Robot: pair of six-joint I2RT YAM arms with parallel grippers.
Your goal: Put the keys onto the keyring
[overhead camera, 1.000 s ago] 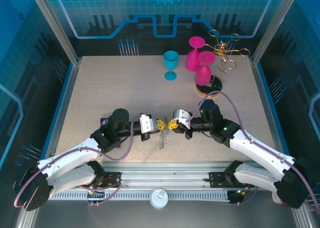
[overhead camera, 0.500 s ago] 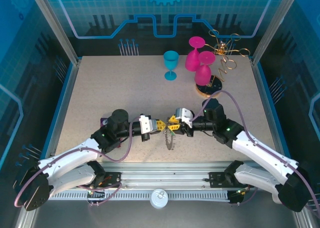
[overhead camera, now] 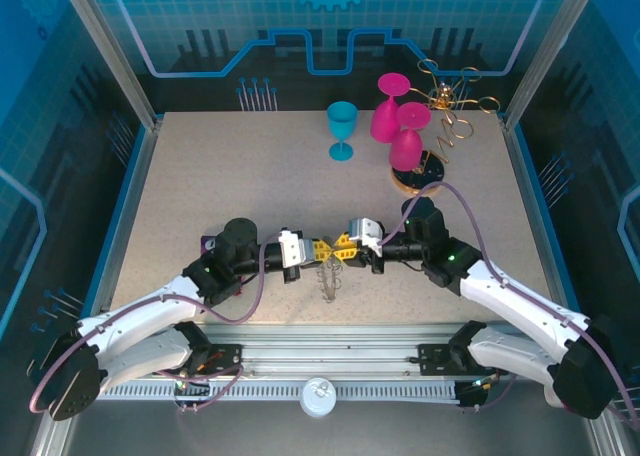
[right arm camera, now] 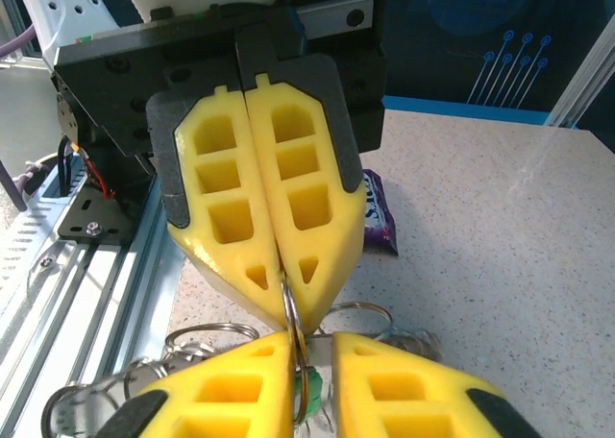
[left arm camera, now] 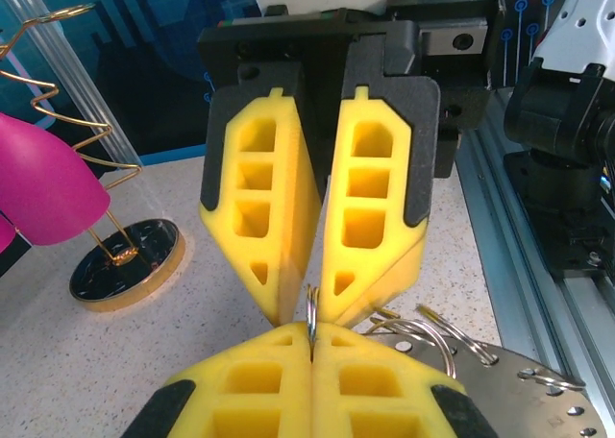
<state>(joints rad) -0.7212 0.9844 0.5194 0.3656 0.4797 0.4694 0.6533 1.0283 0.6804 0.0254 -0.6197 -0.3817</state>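
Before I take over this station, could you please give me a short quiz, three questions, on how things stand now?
1. True or false: the teal goblet stands upright on the table, apart from the gold wire stand.
2. Which thing does the left gripper pinch? A) the teal goblet B) a wire loop C) the gold wire stand
3. Fill in: in the right wrist view, the key head showing between the right gripper's fingers is ___.

Key: 1 true; 2 B; 3 green.
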